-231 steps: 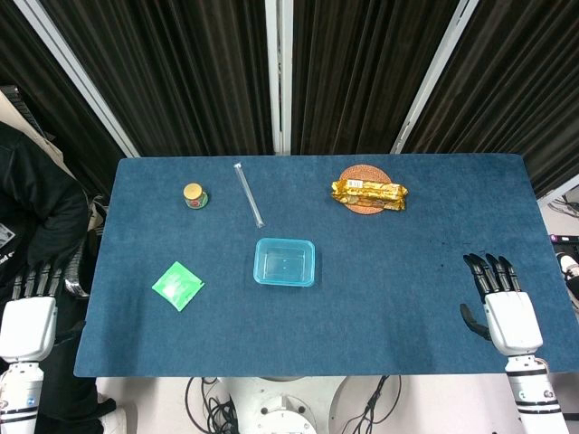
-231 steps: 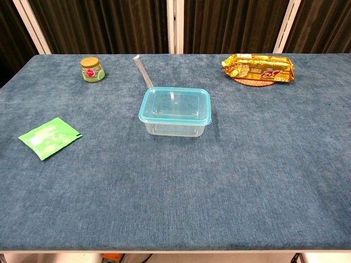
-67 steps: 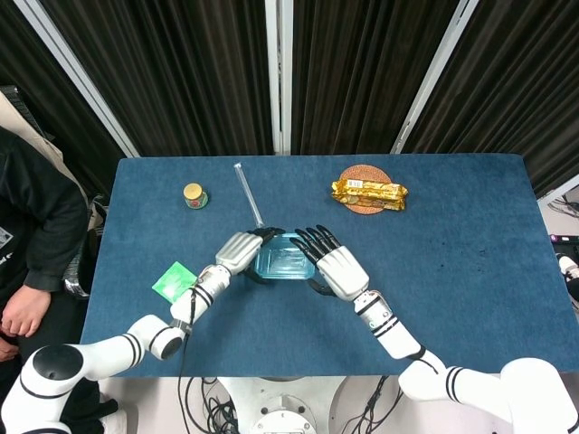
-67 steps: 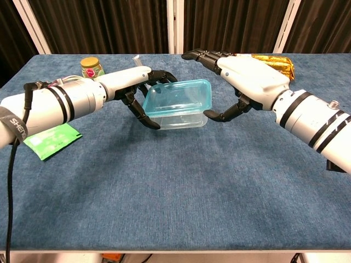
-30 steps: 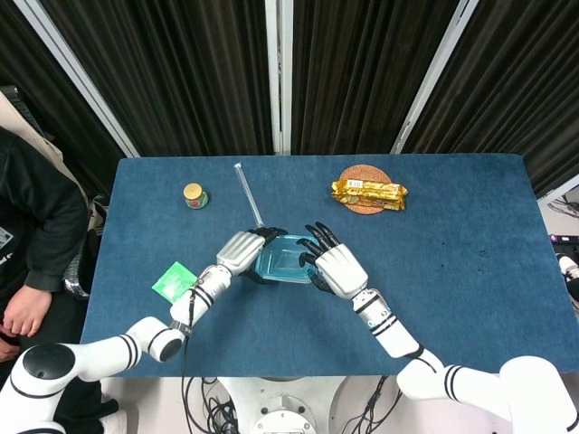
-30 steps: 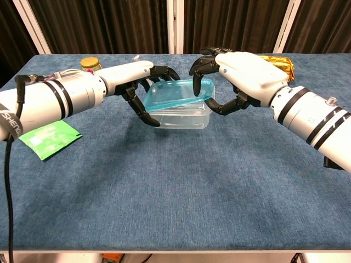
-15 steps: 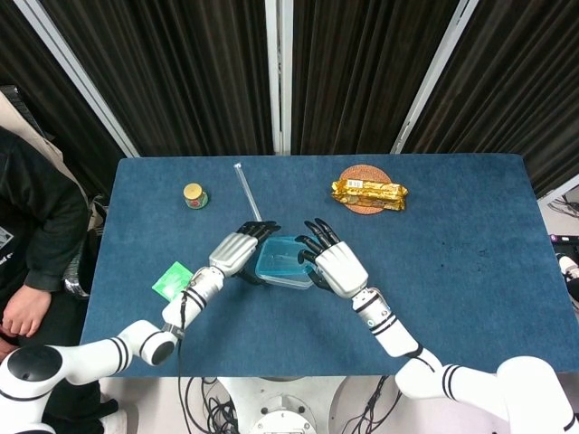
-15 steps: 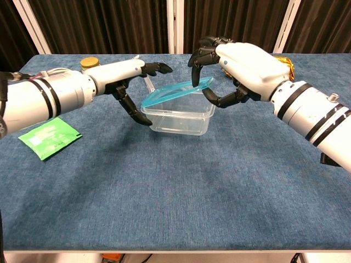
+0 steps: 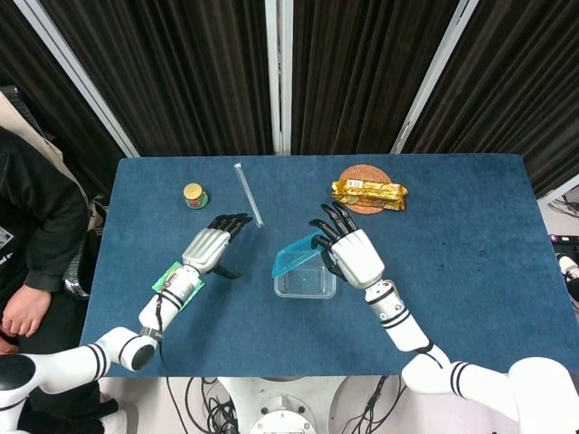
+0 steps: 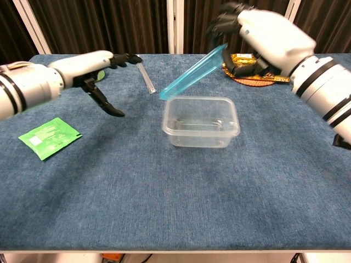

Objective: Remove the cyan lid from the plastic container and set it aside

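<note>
Chest view: right hand (image 10: 263, 35) grasps the cyan lid (image 10: 193, 72) by its far-right end, thumb side under, other fingers over. Lid hangs tilted, low end just above the container's (image 10: 201, 121) far-left rim, not touching as far as I can tell. Head view agrees: lid (image 9: 295, 256) raised over the container (image 9: 305, 282), which sits open near the middle of the table (image 9: 452, 244), toward the near edge. Left hand (image 10: 88, 68) released, fingers spread, holding nothing, off to the left and well apart from the container.

Step in hand, as judged: carry the lid clear and put it down. To do it well, lift the low end past the rim before moving sideways, so the light container isn't dragged. Level the lid before lowering; bare cloth to the container's right looks the nearest free patch. Let go only once it lies flat.

Surface: blue cloth-covered table. Green packet (image 10: 49, 137) toward the left edge, small jar (image 9: 194, 195) and clear tube (image 9: 249, 194) toward the far edge, gold snack pack (image 9: 368, 192) on a round coaster toward the far right. Dark curtains with white posts behind. A person in black sits past the left edge.
</note>
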